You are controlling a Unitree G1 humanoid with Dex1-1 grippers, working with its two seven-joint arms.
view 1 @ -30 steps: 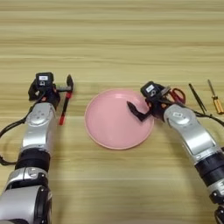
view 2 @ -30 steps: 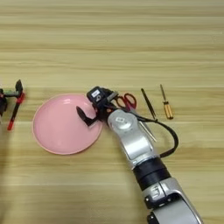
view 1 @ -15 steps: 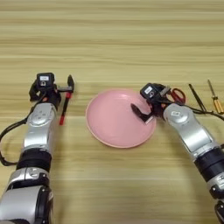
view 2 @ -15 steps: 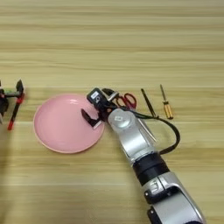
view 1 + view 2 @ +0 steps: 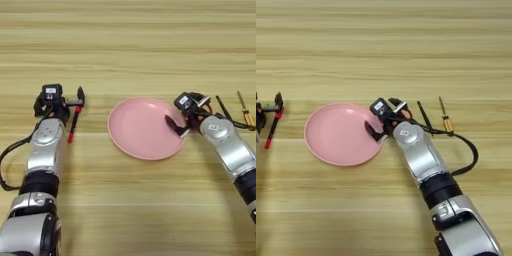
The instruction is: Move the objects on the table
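Observation:
The red marker pen [image 5: 74, 123] lies on the table [image 5: 130, 45] left of a pink plate [image 5: 140, 132]. Its upper end sits right under the inner finger of my left gripper [image 5: 67, 102]. That gripper stands open, its fingers spread wide, and the pen rests on the wood. My right gripper [image 5: 179, 129] is at the plate's right rim and open, with one black finger [image 5: 172, 124] lying on the plate's inner face. The plate holds nothing.
Just right of the right gripper lie a red-handled tool [image 5: 406, 113], a thin black rod [image 5: 423, 115] and a small screwdriver [image 5: 445, 119] with an orange handle. A black cable [image 5: 468, 155] loops off the right forearm.
The right gripper has shifted a little to the right, and the pink plate has moved right with it. The left arm and the pen have stayed put.

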